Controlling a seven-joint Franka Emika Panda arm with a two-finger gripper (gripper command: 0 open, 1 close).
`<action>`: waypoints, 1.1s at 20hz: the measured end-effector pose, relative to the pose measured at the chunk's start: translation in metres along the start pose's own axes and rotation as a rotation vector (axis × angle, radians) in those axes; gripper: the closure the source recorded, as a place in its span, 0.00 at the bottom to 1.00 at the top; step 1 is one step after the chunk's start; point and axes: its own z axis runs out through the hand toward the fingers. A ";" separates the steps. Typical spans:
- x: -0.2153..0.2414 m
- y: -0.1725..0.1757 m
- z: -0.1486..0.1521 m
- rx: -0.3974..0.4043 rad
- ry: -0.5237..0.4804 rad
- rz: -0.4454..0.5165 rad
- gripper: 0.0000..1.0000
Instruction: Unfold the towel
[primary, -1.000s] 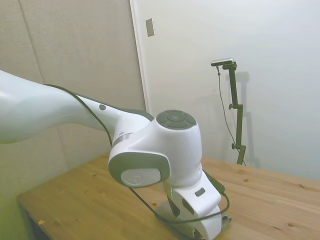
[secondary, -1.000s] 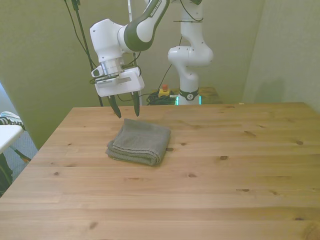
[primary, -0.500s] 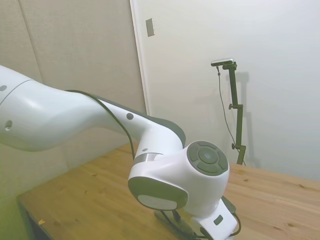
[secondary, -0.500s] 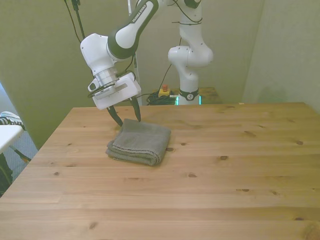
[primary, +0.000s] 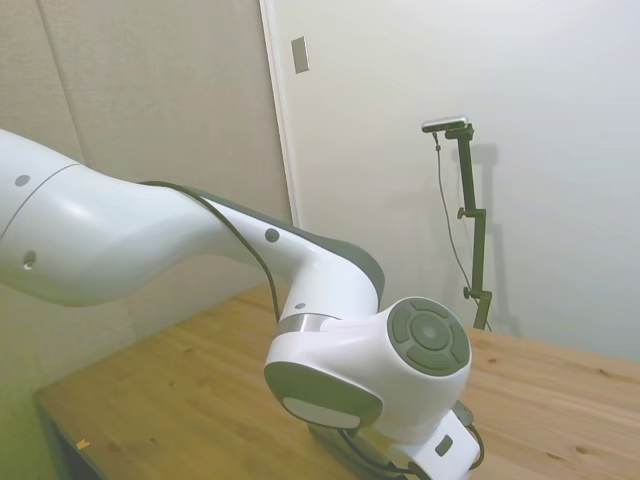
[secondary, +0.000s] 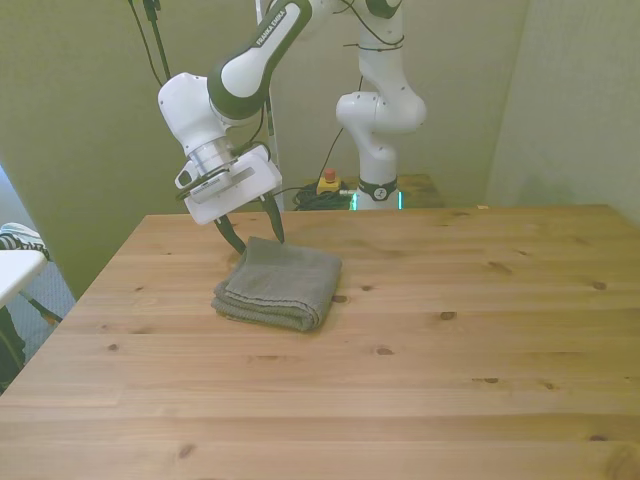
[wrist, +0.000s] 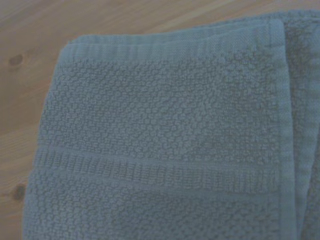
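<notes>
The grey-green terry towel (secondary: 279, 283) lies folded in a thick stack on the wooden table (secondary: 420, 350), toward the front view's left. My gripper (secondary: 258, 240) stands open at the towel's far corner, tilted, with its dark fingertips (secondary: 278, 234) on either side of that corner, down at the cloth. In the wrist view the towel (wrist: 165, 135) fills the picture, showing its woven border and a folded edge, with bare wood beside it. In the side view my own arm hides both the towel and the fingers.
My own white arm's base (secondary: 380, 110) stands behind the table's far edge with a red button box (secondary: 327, 183) beside it. The table's left edge in the front view runs close to the towel. A white object (secondary: 15, 265) sits off the table's left.
My gripper has come down and tilted from above the towel's far edge to its far corner. Over the last half second it barely shifted. The towel has not moved.
</notes>
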 end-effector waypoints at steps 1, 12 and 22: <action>0.000 0.001 -0.001 0.002 -0.001 -0.001 1.00; 0.001 0.004 -0.007 0.012 -0.014 0.000 1.00; 0.004 0.008 0.002 0.007 -0.050 0.004 1.00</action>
